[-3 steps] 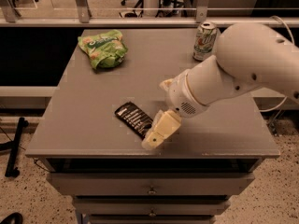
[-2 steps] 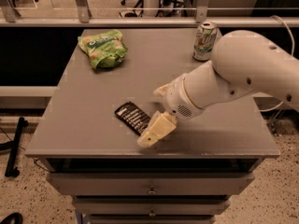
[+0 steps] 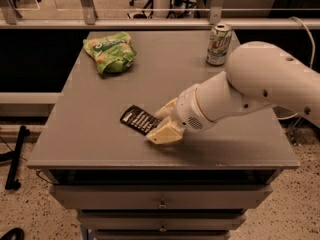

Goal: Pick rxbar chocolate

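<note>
- Claw (image 3: 156, 126), cream 2-finger end of a bulky white robot arm (image 3: 260, 84): sits further left and lower than 1 second ago. It is now at the right end of the bar, low over the front half of the table.
- Claw state: the fingers (image 3: 164, 134) stand apart, 1 on the far side of the bar's end and 1 on the near side. Nothing is clamped.
- Small flat black rxbar chocolate wrapper with white lettering (image 3: 137, 120): lies flat and skewed at front centre of the grey flat-topped table (image 3: 75, 134). It has shifted and turned slightly, and its right end is partly covered by the claw.
- Meaning for the task: the approach looks finished; closing and lifting remain.
- Crumpled green snack bag (image 3: 110, 51): far left of the table, well apart from the bar.
- White-and-green drink can (image 3: 219, 44): upright at far right, beyond the arm, well apart.
- Obstruction: none between claw and bar. The thin bar lying flat offers little edge, so a slip seems the likely risk.
</note>
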